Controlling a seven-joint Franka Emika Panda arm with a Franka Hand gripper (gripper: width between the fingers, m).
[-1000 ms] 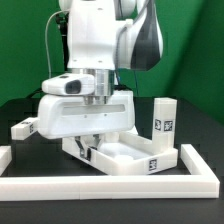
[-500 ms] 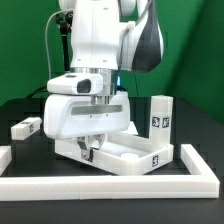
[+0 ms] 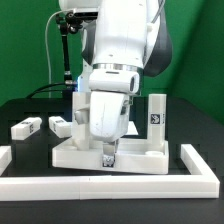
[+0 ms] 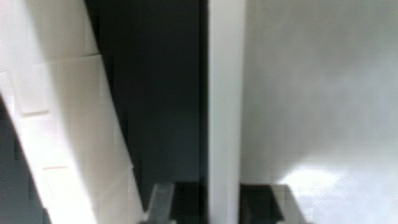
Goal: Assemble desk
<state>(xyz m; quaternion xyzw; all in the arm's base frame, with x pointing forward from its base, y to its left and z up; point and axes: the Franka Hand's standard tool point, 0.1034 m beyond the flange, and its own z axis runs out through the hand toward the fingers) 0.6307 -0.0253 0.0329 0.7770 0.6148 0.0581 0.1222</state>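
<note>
The white desk top (image 3: pixel 135 157) lies flat on the black table with its raised rim up, its long side along the front border bar. My gripper (image 3: pixel 108 157) reaches down onto its front rim and is shut on it. In the wrist view the rim (image 4: pixel 222 90) runs as a narrow white strip between my two fingers (image 4: pixel 164 206), with the gripper (image 4: pixel 221 198) closed on it and the top's flat inside (image 4: pixel 320 110) beside it. One square leg (image 3: pixel 157 118) stands upright in the top's back corner at the exterior view's right. Two legs (image 3: pixel 25 127) (image 3: pixel 60 126) lie at the left.
Long white L-shaped border bars (image 3: pixel 110 186) frame the work area in front and at both sides; one shows close to the rim in the wrist view (image 4: pixel 63 120). My arm's bulky body hides the middle of the desk top.
The arm has swung toward the exterior view's right and forward, turning the wrist. The desk top has turned with it from a skewed lie to square against the front bar.
</note>
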